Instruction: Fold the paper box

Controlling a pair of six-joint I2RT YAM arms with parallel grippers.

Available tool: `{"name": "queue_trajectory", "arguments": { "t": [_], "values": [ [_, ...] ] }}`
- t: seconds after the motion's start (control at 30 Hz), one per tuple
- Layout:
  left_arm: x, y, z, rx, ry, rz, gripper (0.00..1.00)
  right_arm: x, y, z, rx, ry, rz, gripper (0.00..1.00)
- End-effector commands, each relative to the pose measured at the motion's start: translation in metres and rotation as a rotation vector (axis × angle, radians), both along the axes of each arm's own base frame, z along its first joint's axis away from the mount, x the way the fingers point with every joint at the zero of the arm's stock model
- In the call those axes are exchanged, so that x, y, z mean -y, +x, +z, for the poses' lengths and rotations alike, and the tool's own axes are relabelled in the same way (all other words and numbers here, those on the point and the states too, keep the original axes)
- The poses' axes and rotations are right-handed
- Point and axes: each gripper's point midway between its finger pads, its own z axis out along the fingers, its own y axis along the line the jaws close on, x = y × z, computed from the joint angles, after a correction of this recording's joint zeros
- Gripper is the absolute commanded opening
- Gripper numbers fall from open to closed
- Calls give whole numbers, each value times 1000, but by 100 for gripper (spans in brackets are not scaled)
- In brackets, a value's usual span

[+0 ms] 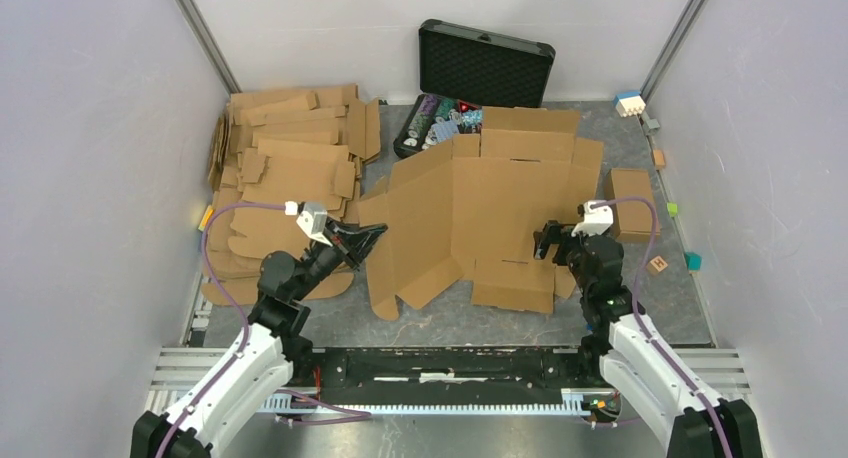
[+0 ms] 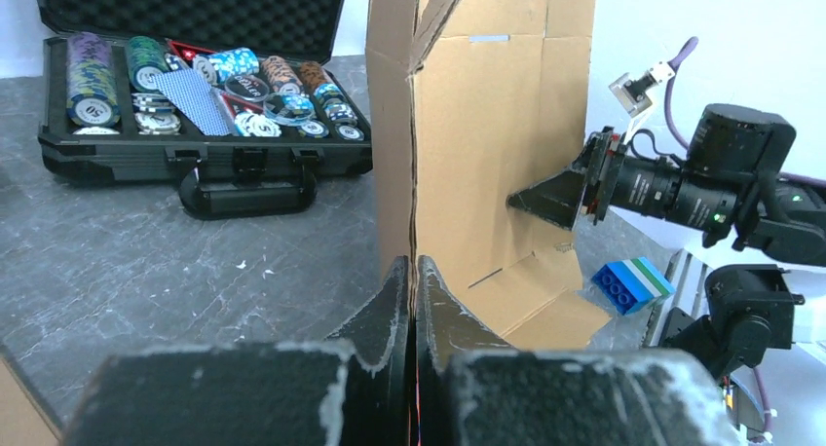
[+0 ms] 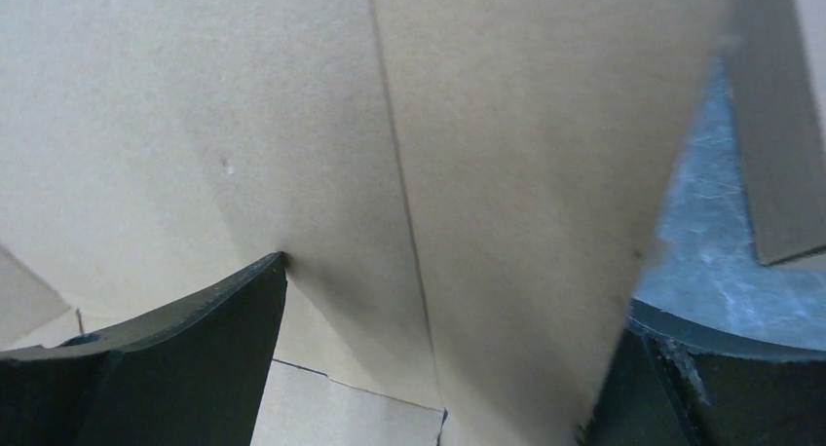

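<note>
TOP VIEW
Arms: two, bases at the near edge of the bench (image 1: 450,323).
Paper box (image 1: 500,203): one; a large brown die-cut sheet at bench centre. Most of it is tilted steeply up, and the left panel is raised off the bench.
Left pincer (image 1: 368,240): one; at the outer edge of the raised left panel.
Right pincer (image 1: 548,240): one; over the near right part of the sheet.
Black case (image 1: 485,63): one; open, lid upright at the far wall, just behind the paper box.
Flat cardboard blanks (image 1: 285,168): one loose pile at far left; the sheet count cannot be told.
Small brown box (image 1: 630,203): one; just right of the paper box.
Small blocks (image 1: 629,103): at least five, scattered along the right side of the bench.

LEFT WRIST VIEW
Left fingers (image 2: 385,310): two, pressed together on the upright edge of the paper box; the cardboard runs into the seam between them.
Poker chips (image 2: 195,95): several rows in the case tray; the exact count cannot be told.
Right pincer: one finger visible, its tip at the sheet's inner face; contact cannot be told.
Blue studded brick (image 2: 631,282): one, on the bench past the sheet.

RIGHT WRIST VIEW
Right fingers (image 3: 175,349): two, spread wide apart, one at each lower corner; nothing clamped.
Paper box: fills the view; one crease line runs down the panel between the fingers.
Bench: one grey strip at the right.
</note>
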Motion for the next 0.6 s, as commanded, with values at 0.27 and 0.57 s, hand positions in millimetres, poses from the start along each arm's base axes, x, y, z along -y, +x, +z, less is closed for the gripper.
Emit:
{"name": "queue_trajectory", "arguments": {
  "t": [0.27,0.57],
  "values": [
    [-2,-12,-13,74,75,0,2,17,1,85,107,-24,-84,98],
    [0,-22,-3,150,70,-16,2,-10,11,145,215,-43,84,98]
  ]
}}
